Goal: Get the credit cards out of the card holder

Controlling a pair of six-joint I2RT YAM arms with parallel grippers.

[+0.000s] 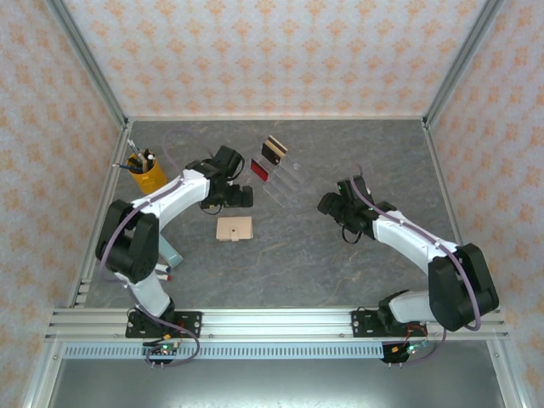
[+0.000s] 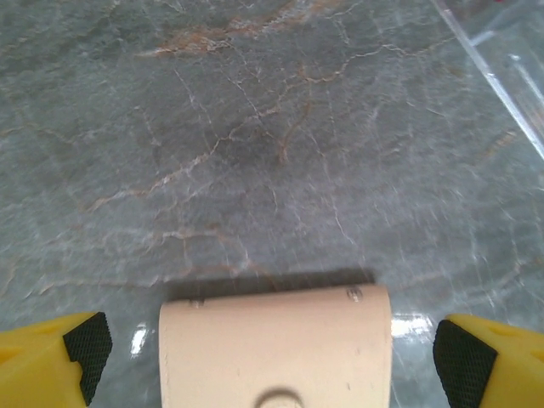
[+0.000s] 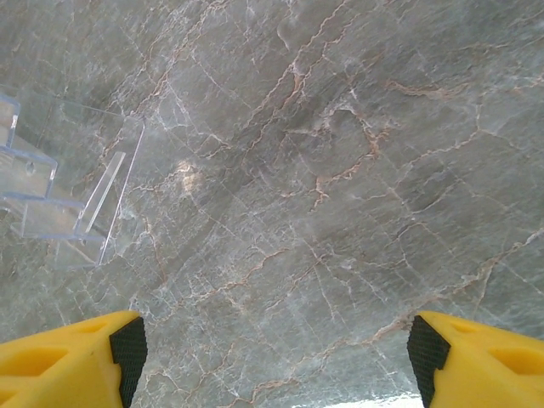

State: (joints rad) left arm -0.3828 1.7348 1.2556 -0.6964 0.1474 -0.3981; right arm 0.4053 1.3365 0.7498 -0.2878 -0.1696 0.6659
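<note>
"So, biggest thing first?"

"Well, that's the grey marbled table (image 1: 323,263). The left arm (image 1: 166,200) and right arm (image 1: 416,242) reach across it from the near rail."

"Where do they end up?"

"The left gripper (image 1: 229,197) hangs just over the card holder (image 1: 235,228). The right gripper (image 1: 336,206) hovers over bare stone, well apart from it."

"And the fingers?"

"From the left wrist, the yellow fingers (image 2: 76,357) stand wide apart. The card holder lies between them, with a strip of table on each side, so they clamp nothing. The right fingers (image 3: 93,357) are spread too, with only stone between them."

"Next down in size?"

"A clear acrylic stand (image 1: 285,180) sits toward the far side, between the two grippers. A yellow cup (image 1: 146,176) of pens is at the far left edge."

"The card holder itself?"

"It's tan, lying flat near the middle of the table, and looks folded shut."

"Any cards?"

"A red card (image 1: 260,172) stands in the stand's near end. A tan card (image 1: 274,150) with a black band stands at its far end."
</note>
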